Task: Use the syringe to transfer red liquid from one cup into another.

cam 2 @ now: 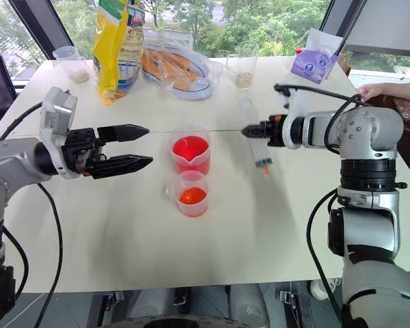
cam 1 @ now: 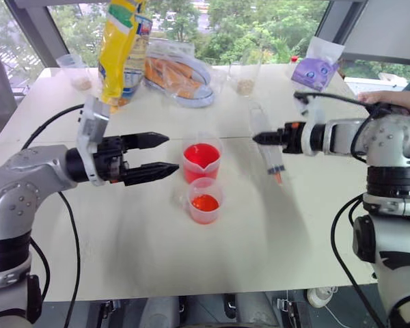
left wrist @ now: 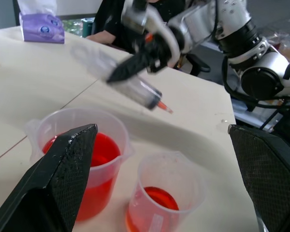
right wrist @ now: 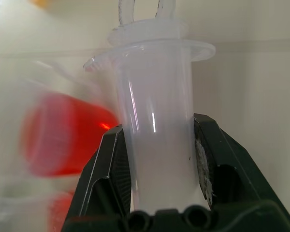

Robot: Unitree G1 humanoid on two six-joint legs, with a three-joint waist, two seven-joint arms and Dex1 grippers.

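Note:
The taller cup (cam 1: 201, 164) holds red liquid (cam 1: 201, 154) at the table's middle. The shorter cup (cam 1: 205, 200) stands just in front of it with orange-red liquid low inside. My right gripper (cam 1: 261, 139) is shut on the barrel of the clear syringe (cam 1: 271, 152), in the air to the right of both cups. The syringe slants down, its orange tip (cam 1: 278, 178) toward the table. In the right wrist view the black fingers (right wrist: 111, 169) clamp the syringe (right wrist: 157, 145). My left gripper (cam 1: 162, 154) hangs open left of the taller cup, pointing at it, nothing between its fingers.
At the back of the white table (cam 1: 123, 232) stand a yellow bag (cam 1: 119, 48), a plastic bag with orange contents (cam 1: 178, 75), a purple tissue pack (cam 1: 316, 68) and two clear cups with beige grains (cam 1: 244, 78) (cam 1: 78, 72). A person's hand (cam 1: 389, 98) rests at the far right edge.

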